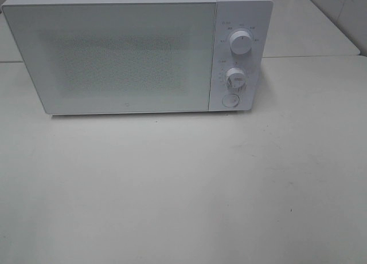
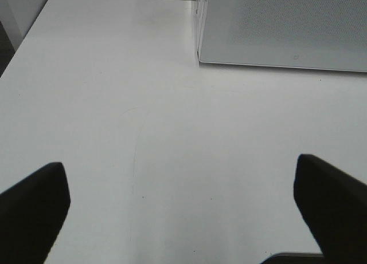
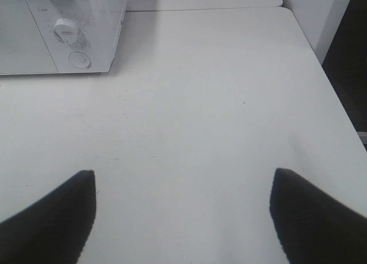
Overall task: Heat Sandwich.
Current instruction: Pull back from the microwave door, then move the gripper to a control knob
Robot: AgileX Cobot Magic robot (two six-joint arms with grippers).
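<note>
While the white bench (image 1: 183, 195) fills the view, the white microwave (image 1: 114, 52) sits at its far side, door shut. The left tool (image 2: 180, 178) hangs over the bench near the microwave's left front corner, jaws wide apart and holding nothing. The right tool (image 3: 183, 178) is over the right side, also apart and empty. Two dials (image 1: 241, 40) and a round button (image 1: 230, 100) are on the right panel. I cannot tell where the sandwich is.

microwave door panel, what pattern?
Fine dotted mesh on the microwave door, white body; clearest in the exterior high view.
</note>
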